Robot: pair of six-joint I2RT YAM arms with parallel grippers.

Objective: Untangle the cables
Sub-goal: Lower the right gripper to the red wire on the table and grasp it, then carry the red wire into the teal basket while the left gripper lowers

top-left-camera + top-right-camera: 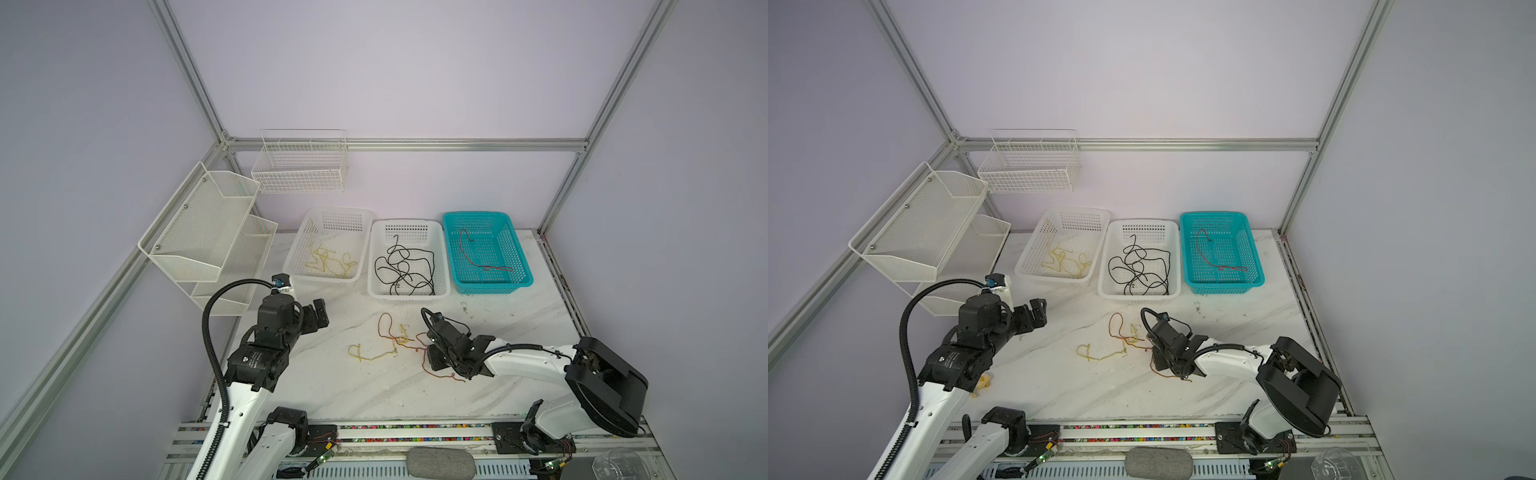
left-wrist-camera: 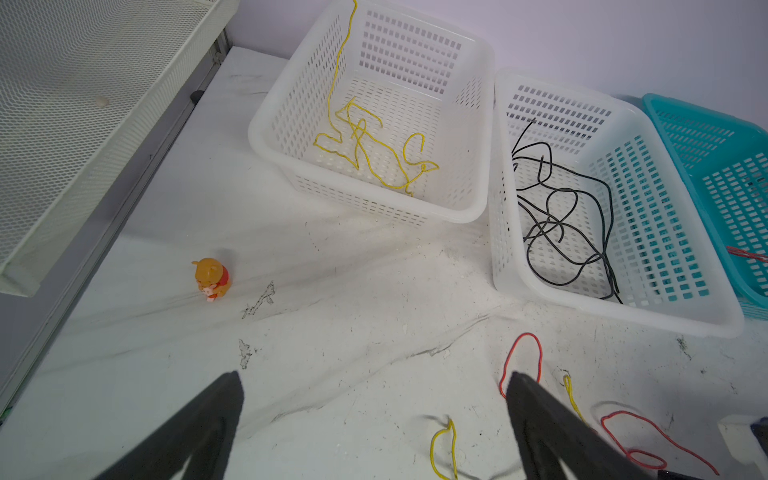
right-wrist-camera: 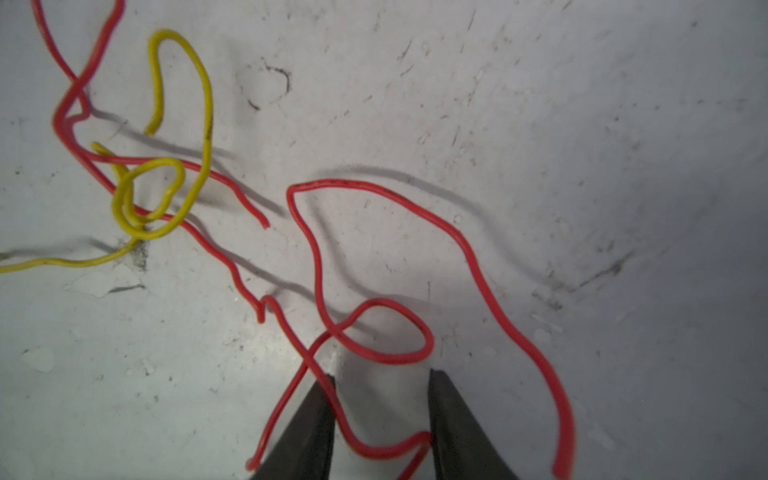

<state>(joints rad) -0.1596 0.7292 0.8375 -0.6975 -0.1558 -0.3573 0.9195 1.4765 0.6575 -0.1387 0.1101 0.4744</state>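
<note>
Right pincer (image 3: 381, 374), jaws part-open, straddles thin red cable (image 3: 386, 453) lying crosswise between them on white marble table (image 3: 540, 124); left pincer (image 2: 374, 374) released, farther off.

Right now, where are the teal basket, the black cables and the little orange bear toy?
teal basket (image 1: 476, 214): in a top view, on its far rim.
black cables (image 2: 548, 219): left wrist view, where several strands cross.
orange bear toy (image 2: 212, 278): left wrist view, on its body.
</note>
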